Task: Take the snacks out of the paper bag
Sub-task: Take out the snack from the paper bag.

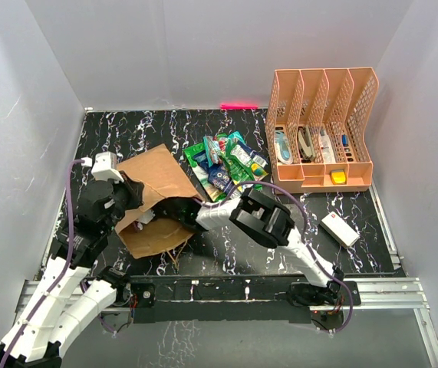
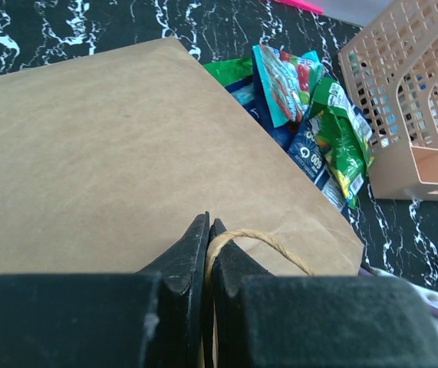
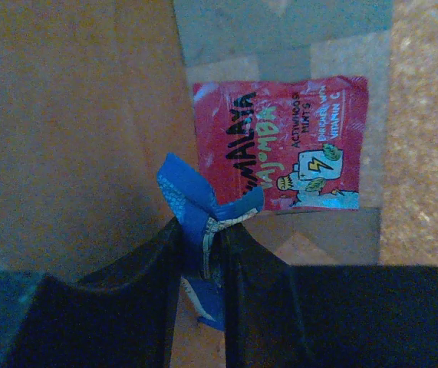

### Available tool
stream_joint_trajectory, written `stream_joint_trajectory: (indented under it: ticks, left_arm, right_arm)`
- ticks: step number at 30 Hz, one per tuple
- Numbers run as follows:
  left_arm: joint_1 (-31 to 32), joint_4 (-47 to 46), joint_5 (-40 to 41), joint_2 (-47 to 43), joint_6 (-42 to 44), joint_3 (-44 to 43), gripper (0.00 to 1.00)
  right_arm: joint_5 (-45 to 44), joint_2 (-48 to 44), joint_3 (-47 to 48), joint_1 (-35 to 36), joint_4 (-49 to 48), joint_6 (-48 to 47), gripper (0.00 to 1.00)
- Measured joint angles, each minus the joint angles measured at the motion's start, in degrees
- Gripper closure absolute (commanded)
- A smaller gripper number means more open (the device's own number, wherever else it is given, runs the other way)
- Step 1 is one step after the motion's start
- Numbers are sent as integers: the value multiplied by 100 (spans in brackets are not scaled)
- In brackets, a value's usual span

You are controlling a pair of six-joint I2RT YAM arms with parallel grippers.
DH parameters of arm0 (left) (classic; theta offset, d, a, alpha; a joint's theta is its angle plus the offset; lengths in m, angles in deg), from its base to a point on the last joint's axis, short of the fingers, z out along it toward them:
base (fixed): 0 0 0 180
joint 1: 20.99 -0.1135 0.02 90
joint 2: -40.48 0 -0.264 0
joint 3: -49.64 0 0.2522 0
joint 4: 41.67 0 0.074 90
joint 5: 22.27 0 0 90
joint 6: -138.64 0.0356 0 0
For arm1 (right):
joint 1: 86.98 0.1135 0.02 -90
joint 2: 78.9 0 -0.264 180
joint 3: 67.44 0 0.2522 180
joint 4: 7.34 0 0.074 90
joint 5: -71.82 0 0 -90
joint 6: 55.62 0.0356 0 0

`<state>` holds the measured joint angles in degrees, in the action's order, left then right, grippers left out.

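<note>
The brown paper bag [image 1: 153,199] lies on its side on the desk [image 1: 126,130]; the left end effector [image 2: 209,224] is closed tight on the bag's twisted handle [image 2: 272,244]; I think it holds on there so the bag cannot slide away and the mouth stays easy to reach. The right end effector [image 3: 203,226] is deep inside the bag, with brown paper all around it; its two fingers are almost together and pinch a crumpled blue wrapper [image 3: 188,188] by one end. A red pouch [image 3: 280,146] lies flat on the bag's floor just past the blue one; nothing is holding it. A pile of snack packets [image 1: 226,165] sits on the desk just beside the bag, between it and the peach file organiser [image 1: 357,100], so it looks like most are out. A small white box [image 1: 340,228] lies well apart, to the right. The blue wrapper should come out next, then the red pouch.
</note>
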<state>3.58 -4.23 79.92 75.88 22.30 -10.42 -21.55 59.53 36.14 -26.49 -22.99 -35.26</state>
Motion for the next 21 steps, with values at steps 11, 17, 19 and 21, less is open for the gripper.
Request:
stream_joint_trajectory:
  ticks: [11, 17, 19, 21]
  left_arm:
    - [0, -254, 522, 50, 271, 0, 100]
    - [0, -466, 575, 68, 452, 2, 100]
    - [0, -507, 584, 79, 507, 2, 100]
    - [0, -538, 584, 79, 568, 2, 100]
  right_arm:
    - [1174, -1705, -1755, 85, -70, 1008, 89]
    - [2009, -2369, -2352, 85, -50, 1565, 90]
    - [2291, -2538, -2507, 87, -48, 1786, 90]
    - [2551, -2695, -2664, 87, -63, 2015, 90]
